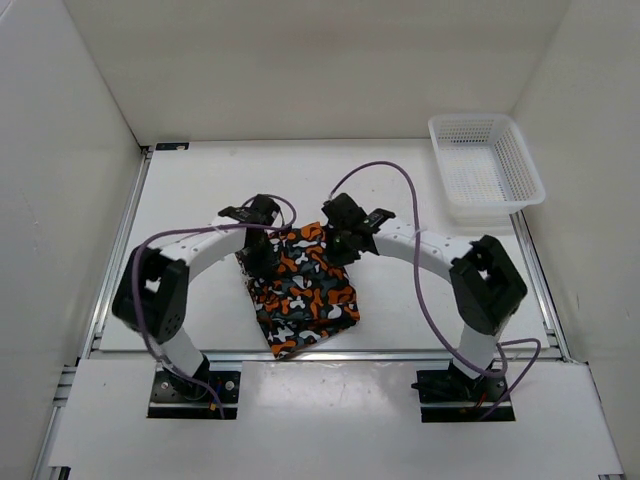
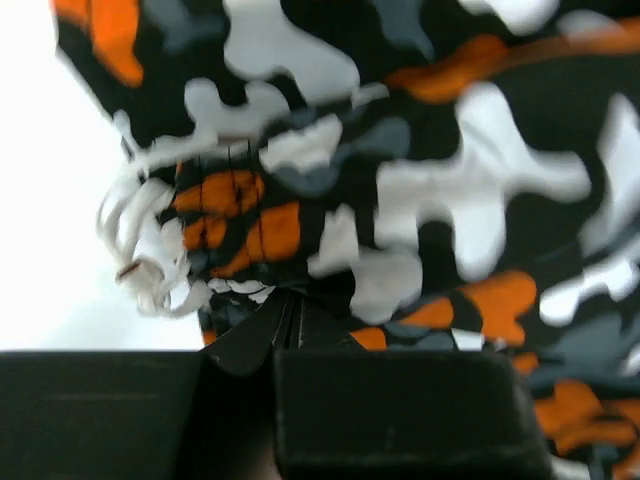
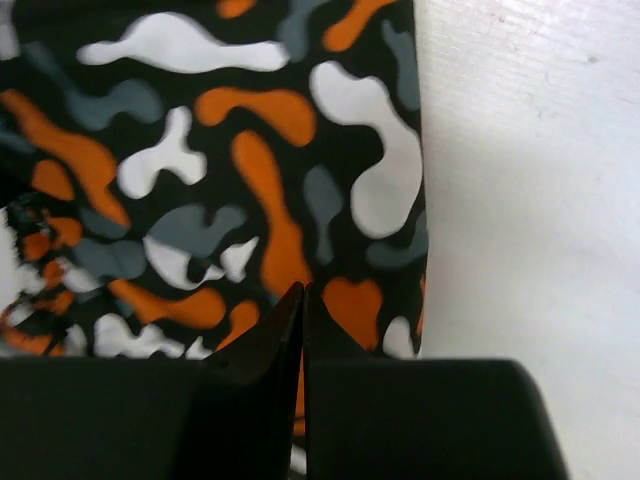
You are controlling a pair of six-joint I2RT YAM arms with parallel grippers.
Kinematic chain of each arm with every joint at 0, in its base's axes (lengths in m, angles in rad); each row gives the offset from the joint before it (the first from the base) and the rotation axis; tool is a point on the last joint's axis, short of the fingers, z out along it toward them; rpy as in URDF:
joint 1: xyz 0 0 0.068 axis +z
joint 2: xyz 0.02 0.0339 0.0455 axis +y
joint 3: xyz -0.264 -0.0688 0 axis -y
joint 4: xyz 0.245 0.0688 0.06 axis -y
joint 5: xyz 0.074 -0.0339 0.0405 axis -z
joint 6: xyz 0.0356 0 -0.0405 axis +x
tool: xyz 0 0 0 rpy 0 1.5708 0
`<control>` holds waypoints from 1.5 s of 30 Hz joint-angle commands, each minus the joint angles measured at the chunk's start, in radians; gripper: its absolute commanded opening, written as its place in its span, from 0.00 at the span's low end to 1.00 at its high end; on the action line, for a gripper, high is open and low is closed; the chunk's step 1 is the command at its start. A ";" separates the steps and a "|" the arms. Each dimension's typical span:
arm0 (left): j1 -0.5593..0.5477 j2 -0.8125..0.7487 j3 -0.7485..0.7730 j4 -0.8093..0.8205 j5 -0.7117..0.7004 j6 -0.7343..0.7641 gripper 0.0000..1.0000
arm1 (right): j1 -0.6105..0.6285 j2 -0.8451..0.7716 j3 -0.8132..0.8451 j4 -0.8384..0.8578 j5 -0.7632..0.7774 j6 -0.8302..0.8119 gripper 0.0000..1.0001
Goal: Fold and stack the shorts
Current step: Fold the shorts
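Note:
The shorts, printed in orange, black, grey and white blotches, lie as a folded bundle on the white table between the two arms. My left gripper is at the bundle's far left edge. In the left wrist view its jaws are shut, with the shorts puckered at the tips beside a white drawstring. My right gripper is at the far right corner. Seen from the right wrist, that gripper is shut on the shorts near their right edge, a sliver of orange cloth between the fingers.
A white plastic mesh basket stands at the back right of the table. Bare white table runs to the right of the shorts. White walls close in the left, back and right sides.

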 commanded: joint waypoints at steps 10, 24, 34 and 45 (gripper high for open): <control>0.023 0.317 0.324 0.021 -0.024 0.122 0.10 | -0.043 0.166 -0.027 0.104 -0.033 0.198 0.00; 0.032 0.349 0.765 -0.189 0.013 0.218 0.50 | -0.134 -0.016 0.103 -0.025 0.202 0.137 0.57; 0.041 -0.203 0.567 -0.176 -0.013 0.184 0.69 | -0.166 -0.554 -0.055 -0.241 0.478 0.024 0.91; 0.041 -0.763 0.188 -0.166 -0.214 0.060 0.77 | -0.186 -0.844 -0.187 -0.442 0.655 0.107 0.97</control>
